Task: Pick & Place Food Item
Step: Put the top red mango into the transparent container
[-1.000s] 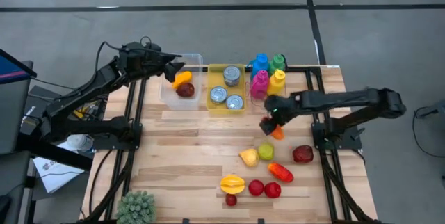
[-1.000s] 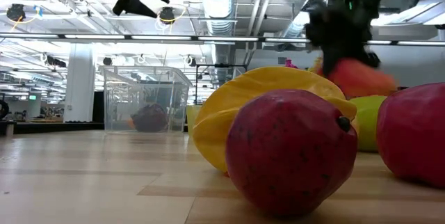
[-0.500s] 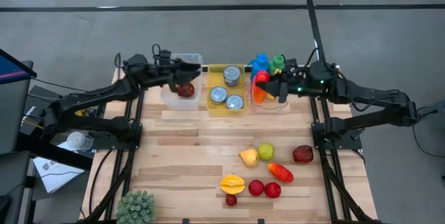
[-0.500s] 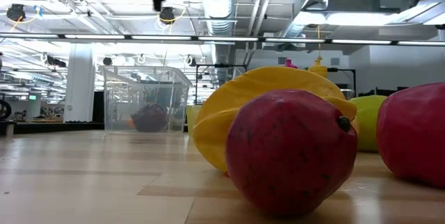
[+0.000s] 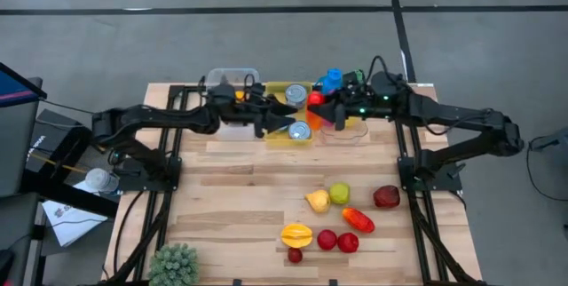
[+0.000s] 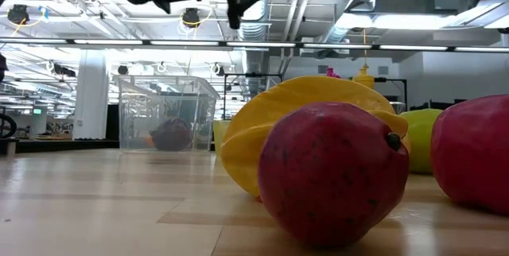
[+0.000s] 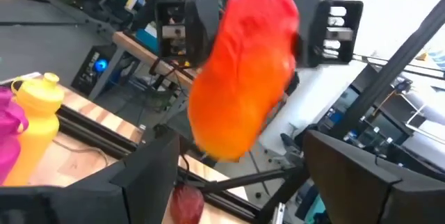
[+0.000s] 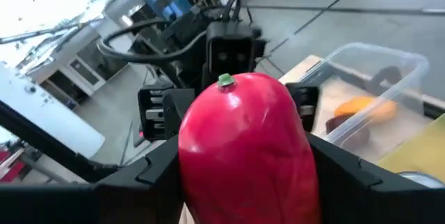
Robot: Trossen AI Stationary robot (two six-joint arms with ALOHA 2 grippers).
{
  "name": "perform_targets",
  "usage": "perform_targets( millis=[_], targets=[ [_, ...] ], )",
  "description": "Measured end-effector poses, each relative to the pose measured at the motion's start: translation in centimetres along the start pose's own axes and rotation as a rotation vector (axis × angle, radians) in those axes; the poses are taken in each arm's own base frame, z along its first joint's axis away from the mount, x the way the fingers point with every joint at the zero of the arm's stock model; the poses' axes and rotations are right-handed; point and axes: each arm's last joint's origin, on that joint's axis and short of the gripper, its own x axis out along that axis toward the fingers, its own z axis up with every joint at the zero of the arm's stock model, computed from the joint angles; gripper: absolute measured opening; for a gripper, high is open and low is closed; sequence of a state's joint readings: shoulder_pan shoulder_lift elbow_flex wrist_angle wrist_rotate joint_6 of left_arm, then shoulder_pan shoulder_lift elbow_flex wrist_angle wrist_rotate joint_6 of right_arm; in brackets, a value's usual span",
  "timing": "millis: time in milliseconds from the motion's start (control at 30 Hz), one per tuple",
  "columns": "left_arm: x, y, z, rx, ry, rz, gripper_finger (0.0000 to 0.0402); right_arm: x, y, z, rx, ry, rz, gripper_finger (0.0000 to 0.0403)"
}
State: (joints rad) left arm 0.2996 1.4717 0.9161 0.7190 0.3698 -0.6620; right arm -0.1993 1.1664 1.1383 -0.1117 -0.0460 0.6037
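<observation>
The wooden table (image 5: 240, 188) carries everything, and the yellow tray (image 5: 277, 135) at its far edge, holding silver cans (image 5: 296, 97), serves as the landmark. No brand, label or writing can be read on any can, bottle or bin.

The left arm (image 5: 151, 122) reaches across from the clear bin's side, and the left gripper (image 5: 286, 119) hangs above the yellow tray with its fingers spread apart, nothing between them. The right arm (image 5: 453, 122) stretches in from the other side; the right gripper (image 5: 330, 110) sits just beside the tray's right edge, in the air, its fingers clamped on the red-orange fruit (image 5: 317, 108). The two grippers face each other tip to tip, the fruit between them.

That fruit is smooth and glossy, oblong, deep red at the stem end with a small green stem nub (image 8: 224, 80), shading to bright orange along its body (image 7: 243, 71).

The clear bin (image 5: 232, 104) stands just left of the tray, with a dark red item and an orange item inside (image 8: 361, 109). Coloured bottles (image 5: 342, 82) stand just right of the tray. Well in front of the tray lies loose fruit: a yellow starfruit (image 5: 296, 234), a green one (image 5: 340, 194), and several red pieces (image 5: 386, 197).
</observation>
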Motion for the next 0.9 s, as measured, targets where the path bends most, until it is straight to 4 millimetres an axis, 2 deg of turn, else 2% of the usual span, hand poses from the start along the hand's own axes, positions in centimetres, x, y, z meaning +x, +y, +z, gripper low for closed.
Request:
perform_targets(
  millis=[167, 333, 900],
  targets=[
    [1.3, 0.5, -0.2, 0.03, 0.013, -0.008, 0.0295, 1.5, 0.0, -0.2, -0.001, 0.04, 0.026, 0.0229],
    [1.8, -0.1, -0.4, 0.055, 0.031, -0.046, 0.0294, 2.7, 0.0, -0.3, -0.003, 0.044, 0.079, 0.0229],
    [2.0, -0.7, -0.8, 0.076, 0.03, -0.051, 0.0292, 3.7, -0.1, 0.1, -0.013, 0.006, 0.152, 0.023]
  ],
)
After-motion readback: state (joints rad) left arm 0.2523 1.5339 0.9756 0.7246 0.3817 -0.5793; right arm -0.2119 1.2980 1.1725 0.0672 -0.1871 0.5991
